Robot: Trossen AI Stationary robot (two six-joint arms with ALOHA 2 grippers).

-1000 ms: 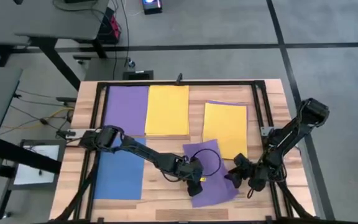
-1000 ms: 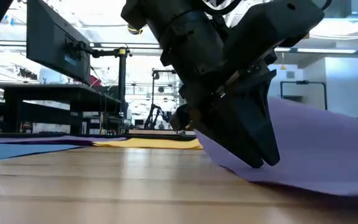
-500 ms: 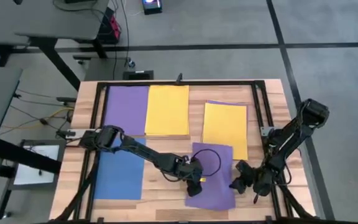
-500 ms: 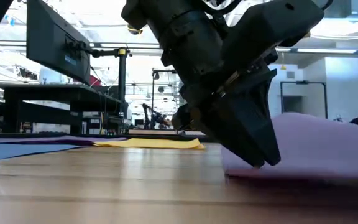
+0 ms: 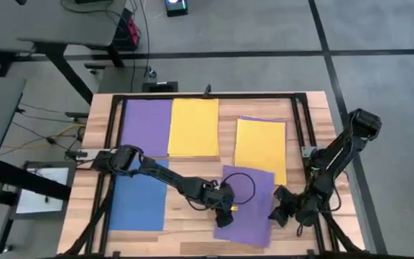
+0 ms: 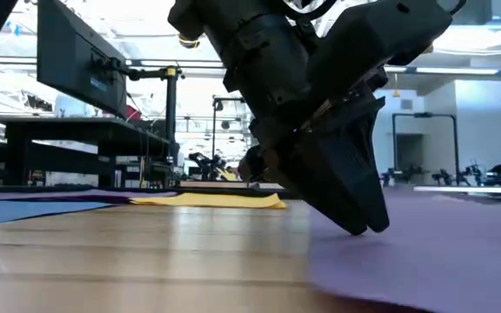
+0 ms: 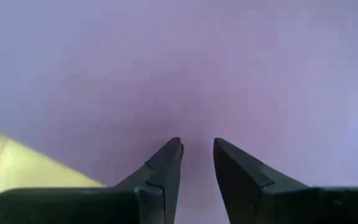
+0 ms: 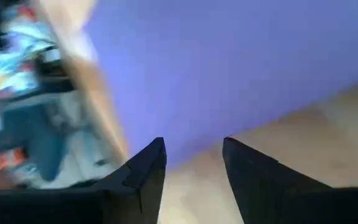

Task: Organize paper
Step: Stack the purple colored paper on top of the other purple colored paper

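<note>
Loose purple sheet [image 5: 246,205] is lying flat near the table's [image 5: 315,108] front edge, thin matte rectangle, slightly skewed to the wood grain. Left gripper [image 5: 228,203] is pressing its tips down on that sheet's left part; fingers [image 7: 166,163] are sitting nearly together with only a narrow slot between them, nothing pinched (low view shows the tips meeting the paper). Right gripper [image 5: 279,214] is sitting just beside the sheet's right edge, fingers [image 8: 145,171] spread apart and empty, sheet edge lying just ahead of them. Blue sheet [image 5: 136,198] is lying front-left. Bare wood is showing between it and the purple sheet. Farther back: yellow sheet [image 5: 260,149] right, with a purple edge peeking out behind it. Purple sheet [image 5: 146,126] and yellow sheet [image 5: 193,126] are lying side by side, touching, at the back left.
</note>
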